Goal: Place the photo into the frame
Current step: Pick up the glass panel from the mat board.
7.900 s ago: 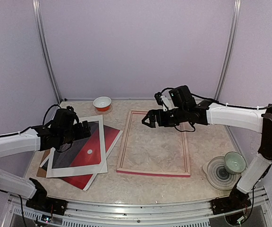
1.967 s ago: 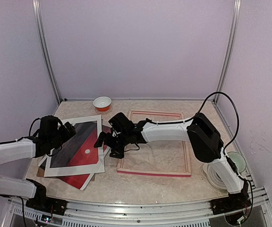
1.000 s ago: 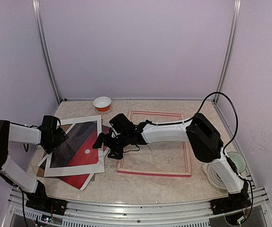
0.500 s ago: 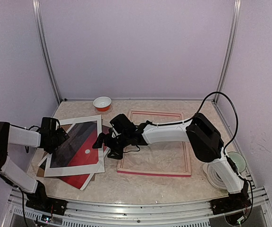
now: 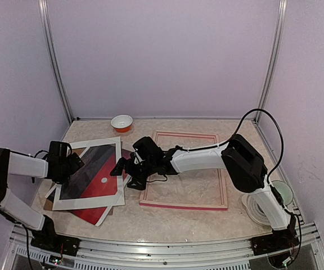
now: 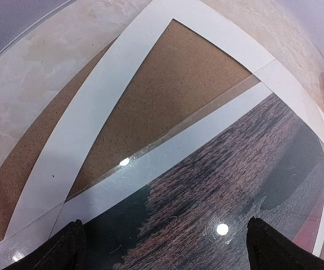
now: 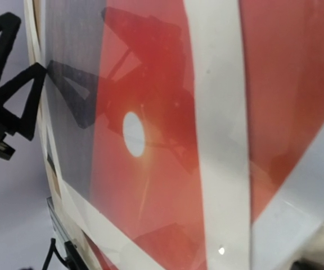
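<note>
The photo (image 5: 94,169) is seen beneath a white mat (image 5: 89,202). The left gripper (image 6: 162,247) is held spread wide above it; the right gripper (image 5: 125,174) is spread beside the frame (image 5: 184,206).

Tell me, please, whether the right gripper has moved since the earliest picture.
Yes. The right gripper has swung left: from above the frame to beyond its left rail, at the white mat's right edge.
</note>
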